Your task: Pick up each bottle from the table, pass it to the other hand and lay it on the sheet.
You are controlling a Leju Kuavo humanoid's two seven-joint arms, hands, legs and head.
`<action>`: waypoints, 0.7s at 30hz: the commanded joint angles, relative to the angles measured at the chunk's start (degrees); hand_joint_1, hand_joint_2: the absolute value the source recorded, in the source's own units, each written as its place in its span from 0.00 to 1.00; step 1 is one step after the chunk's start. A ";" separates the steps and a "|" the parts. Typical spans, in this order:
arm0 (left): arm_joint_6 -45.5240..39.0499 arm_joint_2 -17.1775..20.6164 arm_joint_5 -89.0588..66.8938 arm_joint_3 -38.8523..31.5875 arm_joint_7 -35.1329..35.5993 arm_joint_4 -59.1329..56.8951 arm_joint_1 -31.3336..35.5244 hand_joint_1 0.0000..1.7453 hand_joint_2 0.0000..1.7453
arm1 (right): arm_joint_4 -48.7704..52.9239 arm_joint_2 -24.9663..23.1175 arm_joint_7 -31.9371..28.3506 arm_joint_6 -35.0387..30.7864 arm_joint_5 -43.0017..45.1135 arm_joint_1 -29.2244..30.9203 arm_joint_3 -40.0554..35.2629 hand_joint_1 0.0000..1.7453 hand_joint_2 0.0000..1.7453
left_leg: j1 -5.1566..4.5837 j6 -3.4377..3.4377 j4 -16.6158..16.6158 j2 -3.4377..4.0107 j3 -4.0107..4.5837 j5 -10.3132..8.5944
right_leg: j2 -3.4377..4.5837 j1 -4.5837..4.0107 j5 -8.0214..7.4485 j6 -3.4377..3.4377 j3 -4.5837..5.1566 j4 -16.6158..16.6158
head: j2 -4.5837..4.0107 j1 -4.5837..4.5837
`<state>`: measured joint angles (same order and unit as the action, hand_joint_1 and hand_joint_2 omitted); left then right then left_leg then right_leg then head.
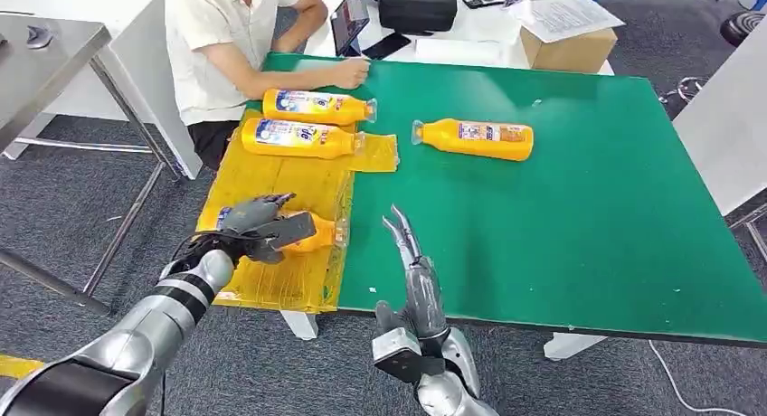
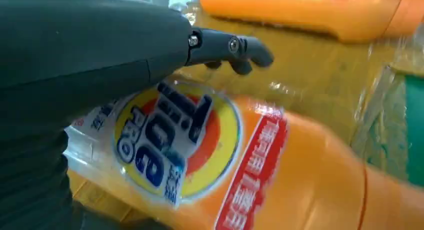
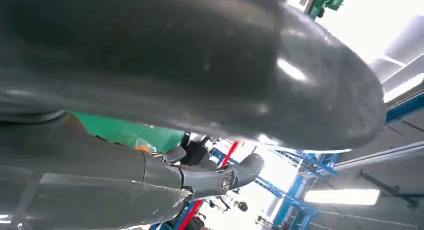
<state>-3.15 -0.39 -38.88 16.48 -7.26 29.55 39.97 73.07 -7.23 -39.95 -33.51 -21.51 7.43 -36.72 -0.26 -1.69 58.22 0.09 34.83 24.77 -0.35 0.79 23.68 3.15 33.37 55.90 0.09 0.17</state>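
Counting 4 orange bottles, labelled, lying flat | 2 on yellow sheet (image 1: 271,176) at table (image 1: 561,217) far-left edge | 1 mid-table (image 1: 475,137) | 1 bottle (image 1: 318,235) on sheet's near end, grasped by left hand (image 1: 262,226) | right hand (image 1: 411,262) empty, fingers straight, at near edge

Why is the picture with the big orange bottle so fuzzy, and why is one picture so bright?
In the left wrist view the bottle sits very close to the camera, so its label smears. The right wrist view faces ceiling lights, which glare white behind the right robot hand. The head view is evenly lit and sharp.
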 commanded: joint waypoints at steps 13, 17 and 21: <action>1.78 -2.63 13.29 0.06 -12.12 21.53 -10.28 0.00 1.00 | 0.06 3.58 -0.05 -1.43 1.19 1.21 -3.00 0.00 0.00 | 0.02 0.05 -0.05 -0.03 -0.10 0.05 | 0.02 -0.02 0.05 -0.08 -0.12 -0.09 | 0.00 0.04; 1.10 -3.08 14.36 -0.27 -12.31 24.15 -11.76 0.00 1.00 | 0.09 3.58 -0.05 -1.60 0.96 0.99 -2.93 0.00 0.00 | 0.03 0.08 -0.05 -0.02 -0.16 0.09 | 0.03 -0.03 0.09 -0.11 -0.19 -0.09 | 0.00 0.04; -0.23 -4.48 21.34 -0.72 -14.31 35.08 -17.56 0.00 1.00 | 0.46 3.60 -0.05 -1.81 0.52 0.21 -2.79 0.00 0.00 | 0.03 0.08 0.03 -0.04 -0.03 0.13 | 0.00 -0.04 0.12 -0.10 -0.04 -0.03 | 0.00 0.02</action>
<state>-1.75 -2.04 -23.96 16.81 -20.07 43.49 31.91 73.29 -5.73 -39.98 -34.75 -20.59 7.55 -38.07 -0.29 -1.70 58.23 0.07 34.90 24.78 -0.36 0.81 23.71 3.14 33.43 55.88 0.09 0.20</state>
